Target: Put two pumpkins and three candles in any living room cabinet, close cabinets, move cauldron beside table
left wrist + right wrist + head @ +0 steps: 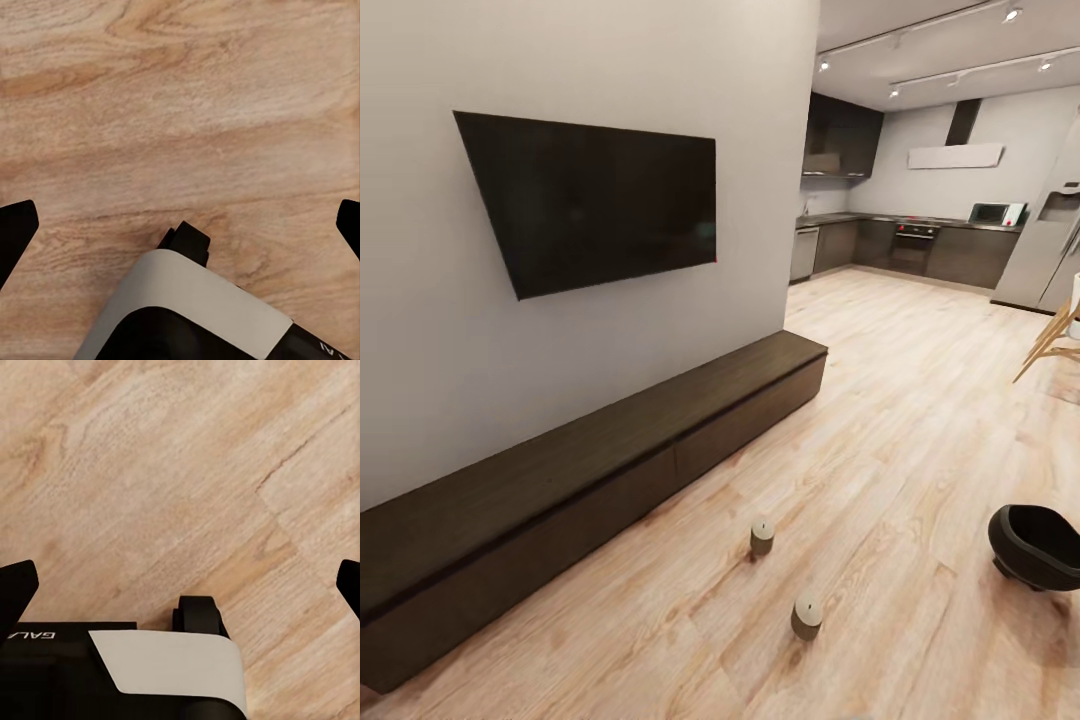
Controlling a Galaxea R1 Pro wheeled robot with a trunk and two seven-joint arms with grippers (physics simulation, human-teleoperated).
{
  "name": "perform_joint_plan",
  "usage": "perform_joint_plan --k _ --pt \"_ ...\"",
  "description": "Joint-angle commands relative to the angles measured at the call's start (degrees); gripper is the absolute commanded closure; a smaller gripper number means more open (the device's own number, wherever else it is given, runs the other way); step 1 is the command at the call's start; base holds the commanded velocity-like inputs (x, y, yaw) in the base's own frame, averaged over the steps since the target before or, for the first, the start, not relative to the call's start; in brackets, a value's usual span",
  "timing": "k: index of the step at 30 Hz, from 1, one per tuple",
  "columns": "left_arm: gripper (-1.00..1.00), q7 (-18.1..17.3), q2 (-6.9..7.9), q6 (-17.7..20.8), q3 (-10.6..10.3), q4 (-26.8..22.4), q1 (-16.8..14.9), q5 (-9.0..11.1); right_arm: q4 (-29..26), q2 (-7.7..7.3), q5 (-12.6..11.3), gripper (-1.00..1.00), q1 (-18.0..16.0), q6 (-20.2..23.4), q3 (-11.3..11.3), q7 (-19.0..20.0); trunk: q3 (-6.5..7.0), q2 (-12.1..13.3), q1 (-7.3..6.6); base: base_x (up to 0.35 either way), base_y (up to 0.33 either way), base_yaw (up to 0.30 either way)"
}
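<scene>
The cabinet (610, 440), long, low and dark brown, runs along the wall in the head view with its flat fronts all shut. Two stubby olive-tan candles stand upright on the wood floor in front of it, one (762, 537) nearer the cabinet and one (807, 615) closer to me. The black cauldron (1038, 545) sits on the floor at the right edge, partly cut off. The pumpkins are out of view. My left gripper (180, 217) and right gripper (180, 581) both hang open over bare floor, holding nothing.
A black TV (595, 200) hangs on the grey wall above the cabinet. Beyond the wall's corner lies a kitchen with dark cupboards (910, 245) and a steel fridge (1050, 250). Pale wooden furniture legs (1050, 345) show at the right edge.
</scene>
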Motion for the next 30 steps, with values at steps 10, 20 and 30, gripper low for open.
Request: perform_joint_plan --k 10,20,30 --pt "-1.0 0.15 -0.05 0.25 0.05 -0.12 -0.01 0.49 -0.12 0.03 0.11 -1.0 0.0 0.19 0.41 -0.38 -0.11 -0.03 0.0 -0.001 -0.067 0.199" --pt "-1.0 0.15 -0.05 0.25 0.04 -0.11 -0.01 0.49 -0.12 0.06 0.05 -1.0 -0.01 0.31 0.45 -0.46 -0.29 -0.03 0.0 -0.076 -0.026 0.278" --pt "-1.0 0.15 -0.44 0.25 0.04 -0.11 -0.01 0.49 -0.12 0.15 -0.05 -1.0 -0.01 0.31 0.45 -0.47 -0.3 -0.03 0.0 -0.091 0.0 0.281"
